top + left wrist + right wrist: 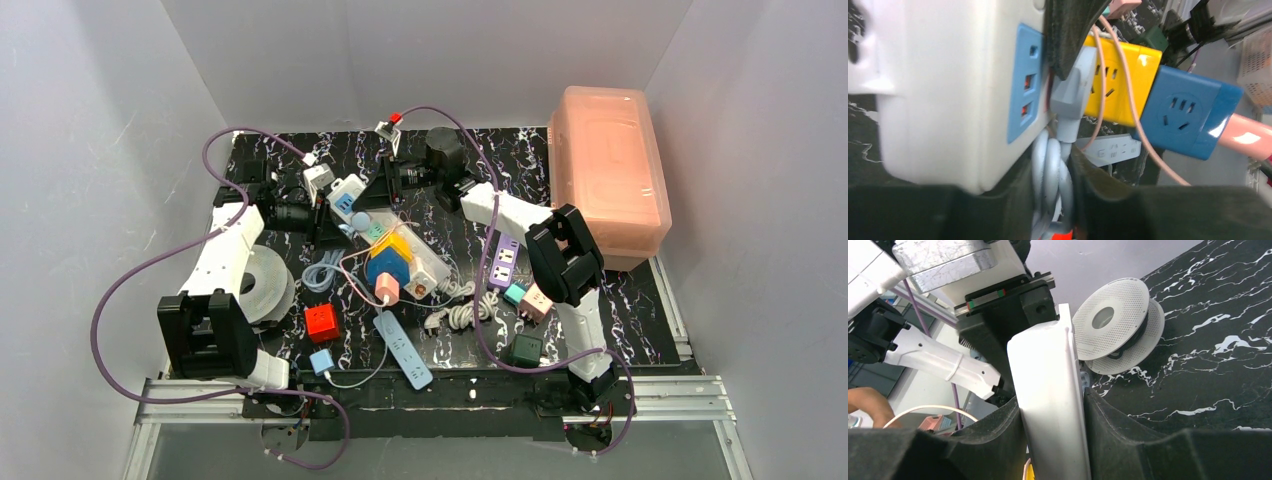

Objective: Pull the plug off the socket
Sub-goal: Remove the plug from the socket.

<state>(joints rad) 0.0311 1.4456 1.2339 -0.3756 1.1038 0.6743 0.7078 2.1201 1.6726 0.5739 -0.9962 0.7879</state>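
Observation:
The socket [415, 262] is a long white power strip lying slantwise mid-table, with a yellow cube [393, 247] and a blue cube [385, 270] stuck on it. In the left wrist view its end [948, 90] shows a blue outlet face. A grey plug [1073, 92] sits against that face, its prongs hidden. My left gripper [1058, 167] is shut on the plug's coiled grey cord [1050, 170] just below the plug. My right gripper [1050, 410] is shut across the strip's white body [1045, 370]. In the top view both grippers meet at the strip's far end, left gripper [330, 215], right gripper [388, 188].
A pink lidded bin [608, 175] stands at the back right. A white spool [262, 285] lies by the left arm. A red cube [322, 322], a slim light-blue strip [403, 350], a purple strip [503, 265] and a dark green cube [523, 349] lie near the front.

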